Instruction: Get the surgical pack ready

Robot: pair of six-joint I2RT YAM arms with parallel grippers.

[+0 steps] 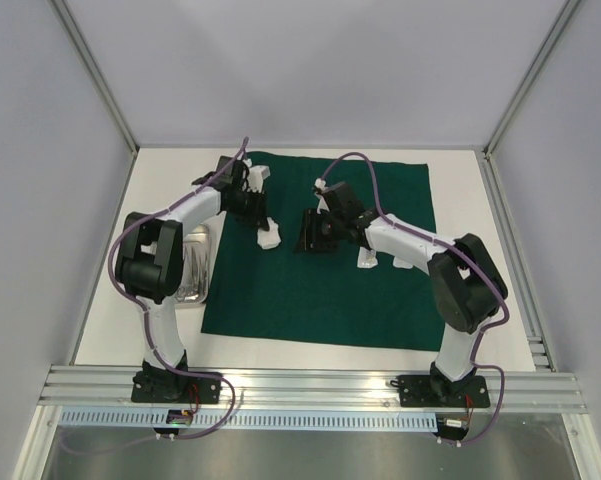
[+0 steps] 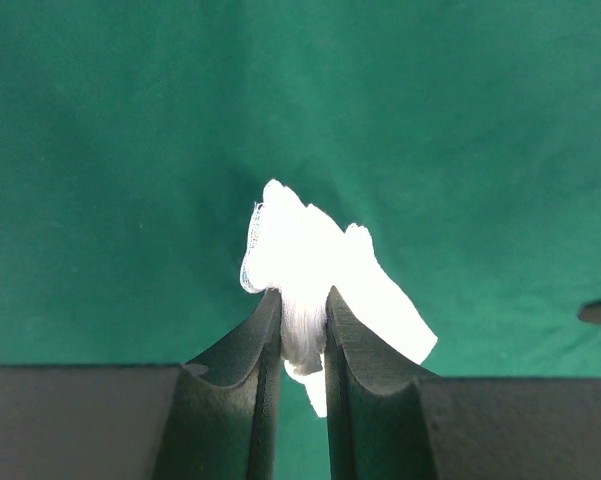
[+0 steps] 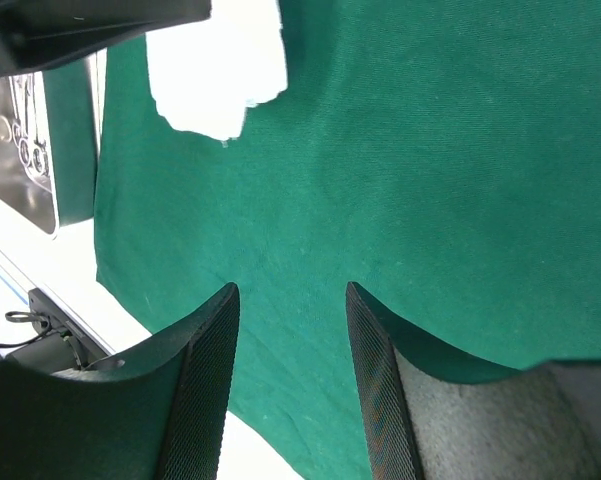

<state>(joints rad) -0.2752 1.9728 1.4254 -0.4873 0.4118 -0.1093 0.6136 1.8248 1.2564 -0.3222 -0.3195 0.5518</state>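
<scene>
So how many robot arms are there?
2. The left arm, by the steel tray, pinches white gauze over the green cloth; the right arm stretches across the cloth's middle. None looks hidden.

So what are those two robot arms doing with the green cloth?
Two robot arms are setting up a surgical pack. The left end effector is pinching a crumpled white gauze pad over the big dark green cloth drape. The right end effector is open and empty above the same drape. A small rectangular steel tray sits on the table by the drape's left edge.
</scene>
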